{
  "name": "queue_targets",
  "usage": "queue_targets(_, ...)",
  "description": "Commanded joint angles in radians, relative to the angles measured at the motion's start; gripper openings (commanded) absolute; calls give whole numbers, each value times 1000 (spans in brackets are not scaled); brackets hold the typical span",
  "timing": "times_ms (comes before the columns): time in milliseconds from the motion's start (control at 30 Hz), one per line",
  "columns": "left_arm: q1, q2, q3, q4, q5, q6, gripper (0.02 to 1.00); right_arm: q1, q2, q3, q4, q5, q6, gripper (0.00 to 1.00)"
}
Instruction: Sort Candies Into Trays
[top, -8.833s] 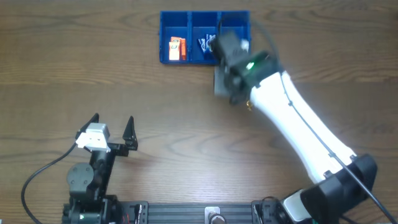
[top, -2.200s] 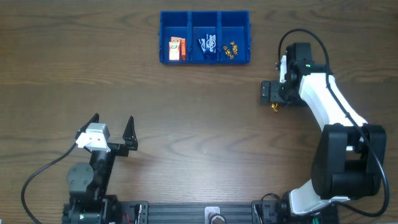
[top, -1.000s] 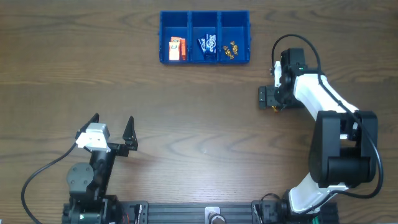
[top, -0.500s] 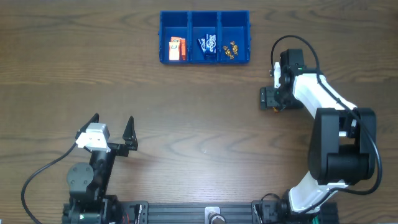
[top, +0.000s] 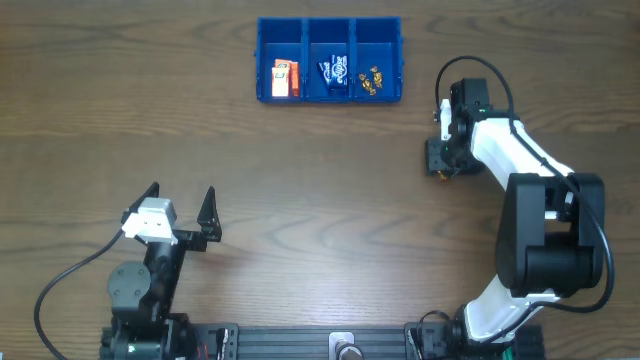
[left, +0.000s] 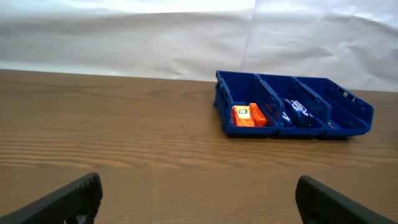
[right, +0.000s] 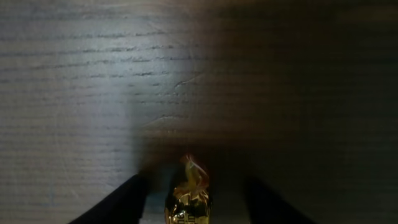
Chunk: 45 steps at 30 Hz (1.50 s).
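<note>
My right gripper (top: 440, 162) sits low over the tabletop (top: 300, 170), to the right of the tray (top: 330, 22). A gold candy (right: 186, 200) lies at its mouth, but I cannot tell whether it is pinched. My left gripper (top: 182, 205) is spread wide, well apart from the tray.

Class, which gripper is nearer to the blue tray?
Right. The right gripper is just beyond the blue tray's right end; the left gripper sits far off, near its own base.
</note>
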Motion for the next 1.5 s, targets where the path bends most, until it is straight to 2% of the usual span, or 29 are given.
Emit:
queue_targets(33, 4, -6, -20, -32, 14, 15, 998, 6, 16, -5, 4, 10, -4, 463)
queue_targets(667, 4, -6, -20, -32, 14, 15, 996, 6, 16, -5, -10, 9, -3, 194)
queue_targets(733, 4, -6, -20, -32, 14, 15, 998, 6, 16, -5, -10, 9, 5, 137)
queue_targets(767, 4, -6, -20, -32, 14, 15, 996, 6, 16, -5, -10, 9, 9, 64)
queue_targets(800, 4, -6, -20, -32, 14, 15, 998, 6, 16, -5, -11, 8, 12, 36)
queue_targets(933, 4, -6, -20, -32, 14, 15, 998, 9, -23, -4, -29, -39, 12, 36)
queue_targets(1133, 4, -6, -20, -32, 14, 15, 998, 113, -415, 47, -114, -61, 137, 36)
queue_targets(1300, 4, -6, -20, -32, 14, 15, 998, 215, -507, 255, -203, 24, 232, 36)
queue_targets(1467, 4, -6, -20, -32, 14, 15, 998, 294, -353, 553, -216, 150, 253, 36)
queue_targets(1500, 4, -6, -20, -32, 14, 15, 998, 294, -310, 607, -218, 150, 253, 34)
